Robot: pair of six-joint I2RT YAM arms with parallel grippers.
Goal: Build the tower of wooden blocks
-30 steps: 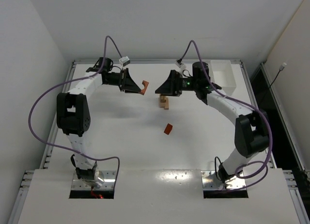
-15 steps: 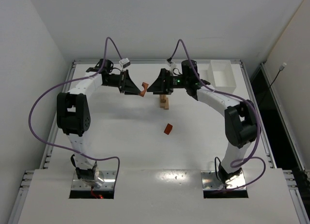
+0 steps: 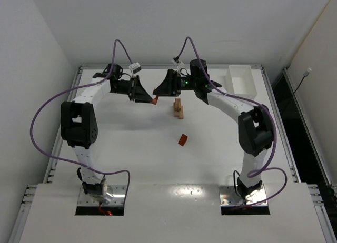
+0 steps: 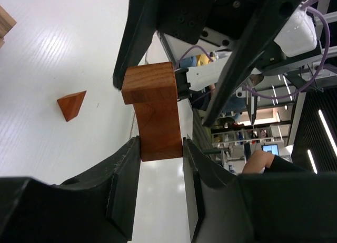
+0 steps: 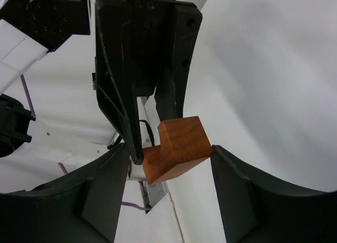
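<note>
table (image 3: 126, 164), white and wide, carries everything, and the tower (image 3: 179, 109) stands on its far half as a narrow upright stack of light tan blocks. left arm (image 3: 79, 122) arches from its base up the table's side to the left of the tower. right arm (image 3: 255, 132) curves in from the tower's right, passes beyond it and also ends on the tower's left, so the two wrists face each other there. white tray (image 3: 241, 80) sits to the right of the tower and a little beyond it, well apart. left gripper (image 4: 160, 145) hangs above the table just left of the tower and is clamped on the l-shaped block (image 4: 151, 103), a reddish-brown piece held by its long leg between the two fingers, with the short leg jutting out at the free end. right gripper (image 5: 169, 148) meets it nose to nose with its jaws spread wide, one finger on each side of the block's free end. in the right wrist view one corner of the block lies right by a finger, but whether they touch cannot be told, and the fingers do not squeeze the piece. wedge (image 3: 182, 140), small and reddish-orange, lies alone on the table on the near side of the tower, apart from it and from both grippers.
</note>
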